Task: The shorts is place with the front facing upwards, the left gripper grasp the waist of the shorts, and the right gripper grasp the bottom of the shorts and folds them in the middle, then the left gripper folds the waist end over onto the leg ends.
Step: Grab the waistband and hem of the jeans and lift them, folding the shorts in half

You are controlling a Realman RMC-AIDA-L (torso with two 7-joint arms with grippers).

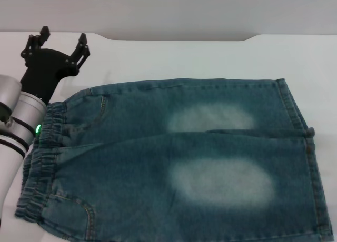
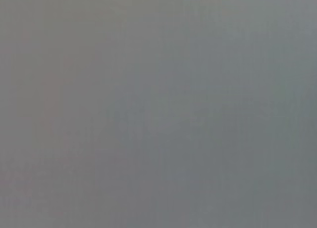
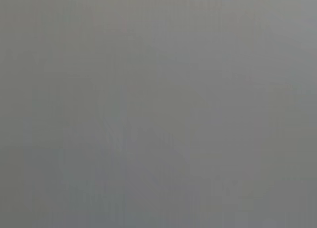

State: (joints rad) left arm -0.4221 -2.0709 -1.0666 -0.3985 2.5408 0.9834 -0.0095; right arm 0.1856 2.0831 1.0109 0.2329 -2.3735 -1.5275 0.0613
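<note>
Left end effector [image 1: 62,42]: black claw, pronged fingers [image 1: 83,46] spread apart, released, nothing between them. It hangs over the bare white worktop [image 1: 184,55] near the far left corner, just beyond the far end of the waistband [image 1: 42,152] and clear of the fabric. Behind the claw, the white-silver left arm [image 1: 16,121] runs toward the near left edge, its green ring light [image 1: 38,129] lit; the arm crosses over the far part of the waistband in the head view. Contact between arm and cloth cannot be told.

Right end effector: not seen in the head view. Both wrist views give only a flat grey field, no detail to read.

Shorts [image 1: 174,158]: blue denim, spread flat over the middle and near part of the worktop, front up, one leg beyond the other. Ruched elastic waistband toward the left edge; leg ends [image 1: 310,163] with stitched hems toward the right edge. A pale faded oval [image 1: 221,180] sits on the near leg, a second one [image 1: 210,117] on the far leg. The near side of the shorts runs out of view at the near edge.
</note>
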